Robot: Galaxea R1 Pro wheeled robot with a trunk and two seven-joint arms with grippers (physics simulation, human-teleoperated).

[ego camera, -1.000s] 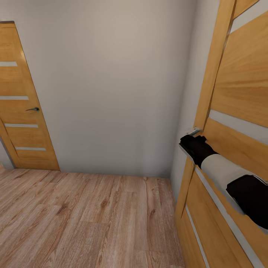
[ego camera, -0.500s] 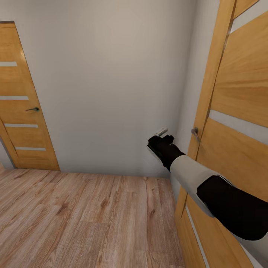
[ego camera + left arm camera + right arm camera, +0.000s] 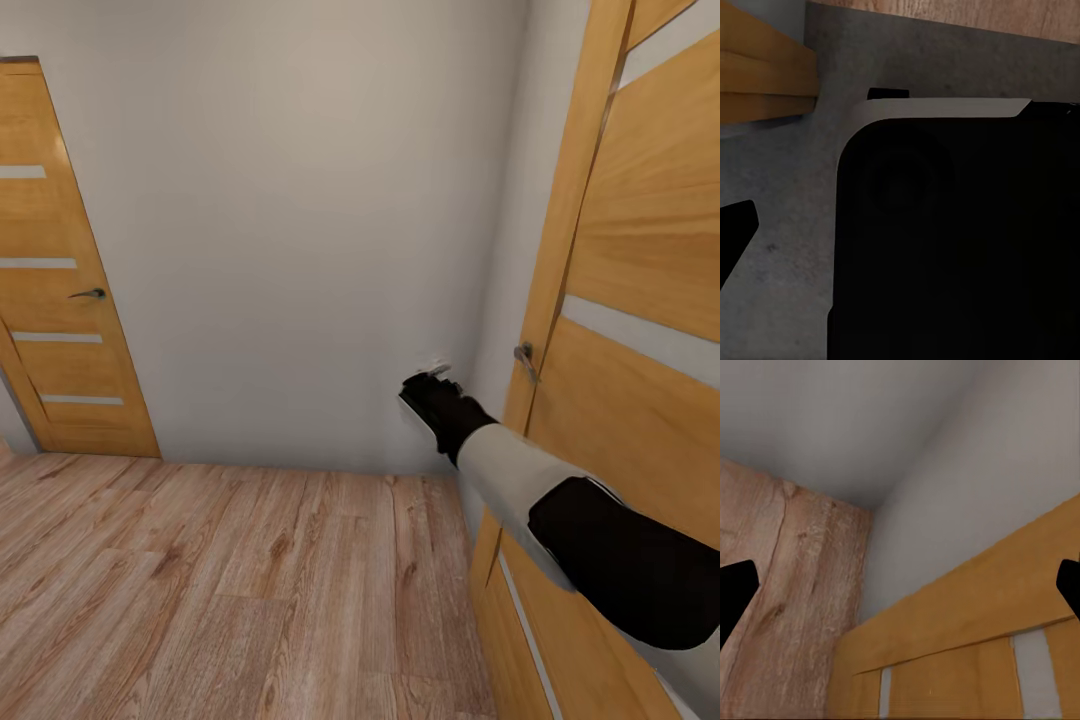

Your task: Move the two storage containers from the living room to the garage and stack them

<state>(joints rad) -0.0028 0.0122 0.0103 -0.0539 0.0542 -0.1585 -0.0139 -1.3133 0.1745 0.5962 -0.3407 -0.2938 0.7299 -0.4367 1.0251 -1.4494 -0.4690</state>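
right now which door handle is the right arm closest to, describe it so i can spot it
Start at the big orange-brown door along the head view's right edge. On its near edge sits a small silver lever handle, just right of the right gripper. The far door's handle is darker, on the door at the left.

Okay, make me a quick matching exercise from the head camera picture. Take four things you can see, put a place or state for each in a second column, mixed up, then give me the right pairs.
Things
1. right hand
2. far door
3. near door's handle
4. wood plank floor

Places or states
A. closed, in the wall at the view's left
B. fills the lower part of the view
C. raised in front of the white wall, off the handle
D. on the door edge at the view's right, nothing gripping it

Pairs: 1-C, 2-A, 3-D, 4-B
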